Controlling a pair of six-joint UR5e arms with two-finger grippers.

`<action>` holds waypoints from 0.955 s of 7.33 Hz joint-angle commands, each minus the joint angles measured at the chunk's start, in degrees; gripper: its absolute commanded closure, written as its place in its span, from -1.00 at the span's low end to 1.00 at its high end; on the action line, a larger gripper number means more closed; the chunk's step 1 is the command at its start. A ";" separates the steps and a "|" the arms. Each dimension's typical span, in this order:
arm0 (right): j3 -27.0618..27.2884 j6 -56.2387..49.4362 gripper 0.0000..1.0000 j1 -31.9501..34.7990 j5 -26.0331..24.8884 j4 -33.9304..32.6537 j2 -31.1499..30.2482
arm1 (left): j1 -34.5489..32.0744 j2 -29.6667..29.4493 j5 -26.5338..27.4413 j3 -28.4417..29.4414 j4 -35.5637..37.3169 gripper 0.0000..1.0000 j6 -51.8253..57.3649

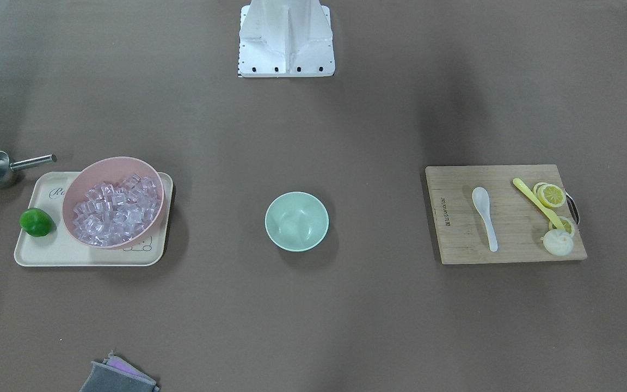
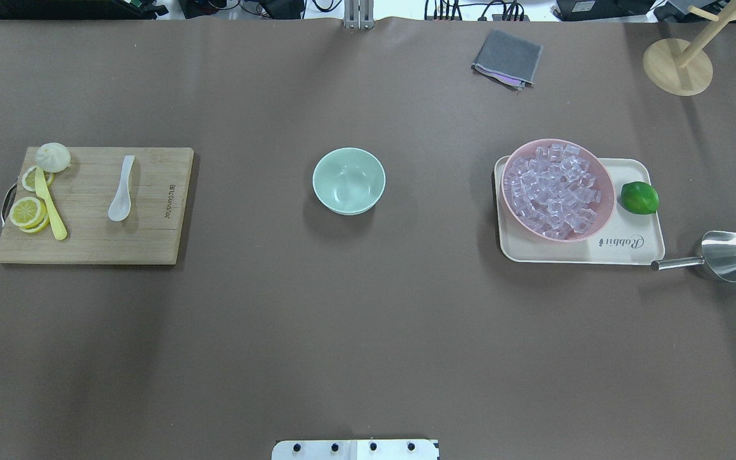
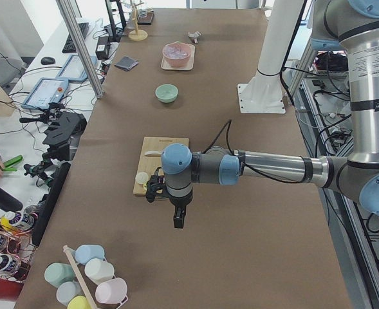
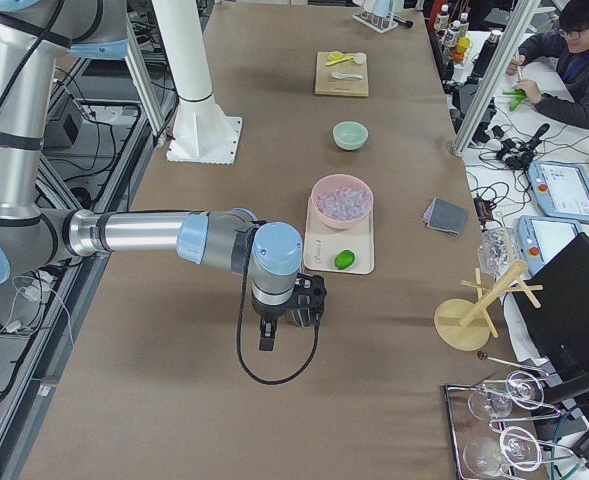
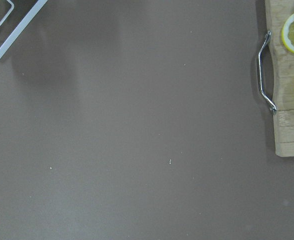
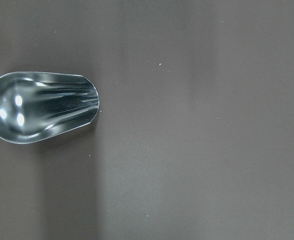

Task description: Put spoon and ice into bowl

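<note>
Overhead: spoon lies on cutting board, 9 o'clock of bowl. Ice piled in pink bowl, 3 o'clock. Spoon looks glossy, rigid, chippable: pinch mid-handle. Ice likely slick, tiny. Left gripper, right gripper: both empty; whether open or closed cannot be told.

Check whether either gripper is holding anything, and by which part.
Nothing held. The spoon lies on the board, the ice in the pink bowl; left gripper and right gripper hang away from them.
</note>
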 commanded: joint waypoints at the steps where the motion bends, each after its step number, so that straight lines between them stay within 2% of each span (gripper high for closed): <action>1: -0.05 0.00 -1.00 0.00 -0.36 0.07 0.09 | 0.01 -0.02 0.25 -0.22 0.06 -0.99 0.00; 2: 0.21 -0.26 -1.00 0.00 -0.19 0.33 0.01 | 0.10 -0.11 0.08 -0.31 -0.03 -0.99 0.00; 4: 0.04 -0.18 -1.00 0.00 -0.19 6.89 -0.08 | 0.10 -0.02 0.25 -1.88 -0.20 -0.99 0.00; 5: 0.04 0.00 -1.00 0.00 -0.19 11.97 -0.17 | 0.10 -0.11 0.34 -1.89 -0.29 -0.99 0.09; 7: 0.57 0.52 -1.00 0.00 -0.02 27.07 -0.69 | 0.10 -0.98 0.08 -3.03 -0.29 -0.99 -0.17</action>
